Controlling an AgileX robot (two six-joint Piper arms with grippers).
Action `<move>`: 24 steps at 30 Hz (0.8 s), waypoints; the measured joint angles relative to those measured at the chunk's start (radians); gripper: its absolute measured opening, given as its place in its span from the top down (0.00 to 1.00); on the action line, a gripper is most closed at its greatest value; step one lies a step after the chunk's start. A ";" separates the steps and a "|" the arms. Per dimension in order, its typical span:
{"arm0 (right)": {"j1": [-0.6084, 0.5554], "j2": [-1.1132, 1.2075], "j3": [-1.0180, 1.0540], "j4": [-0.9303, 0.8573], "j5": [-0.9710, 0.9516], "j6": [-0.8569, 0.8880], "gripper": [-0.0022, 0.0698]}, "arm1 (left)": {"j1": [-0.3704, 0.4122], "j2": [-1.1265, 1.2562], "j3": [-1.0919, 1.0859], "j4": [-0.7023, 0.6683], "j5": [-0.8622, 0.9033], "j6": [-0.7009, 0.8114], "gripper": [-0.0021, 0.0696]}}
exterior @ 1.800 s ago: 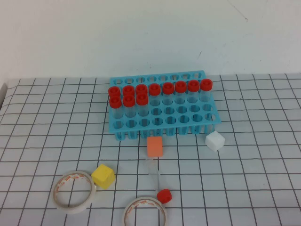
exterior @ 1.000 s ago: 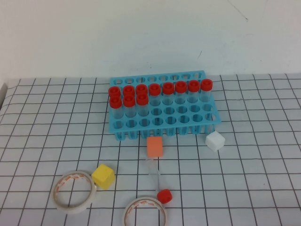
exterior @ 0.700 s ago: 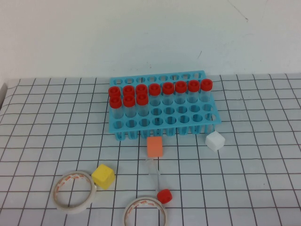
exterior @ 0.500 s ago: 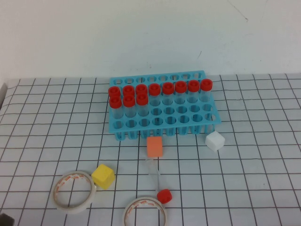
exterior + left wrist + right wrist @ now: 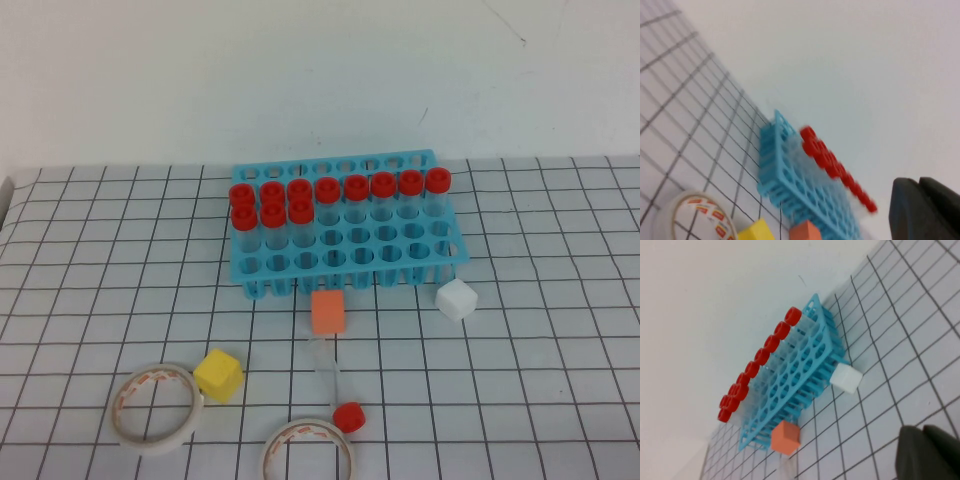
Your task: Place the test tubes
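A blue rack [image 5: 345,245] stands at the table's middle with several red-capped test tubes [image 5: 300,205] upright in its back rows. One loose test tube [image 5: 330,375] lies flat in front of it, its red cap [image 5: 348,417] toward the near edge. Neither arm shows in the high view. My left gripper [image 5: 919,189] is shut with nothing in it, raised and facing the rack [image 5: 790,175] from the near left. My right gripper [image 5: 922,434] is shut too and holds nothing, above the grid to the near right of the rack [image 5: 790,385].
An orange cube [image 5: 328,312] sits between the rack and the loose tube. A white cube [image 5: 455,299] lies at the rack's front right, a yellow cube [image 5: 218,375] at the near left. Two tape rolls [image 5: 155,407] [image 5: 307,455] lie by the near edge.
A dark shape showed at the high view's near left corner half a second ago and is out of sight now. The tubes, rack and cubes have stayed put.
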 joint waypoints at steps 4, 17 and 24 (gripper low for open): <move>0.000 0.000 0.000 -0.002 -0.031 -0.058 0.97 | -0.025 0.087 -0.163 0.112 0.201 0.223 0.97; 0.000 0.000 0.000 -0.002 0.018 -0.165 0.97 | -0.029 0.811 -0.735 0.269 0.829 1.021 0.97; 0.000 0.000 0.000 -0.002 0.022 -0.165 0.97 | -0.099 1.113 -0.963 0.292 0.958 1.546 0.97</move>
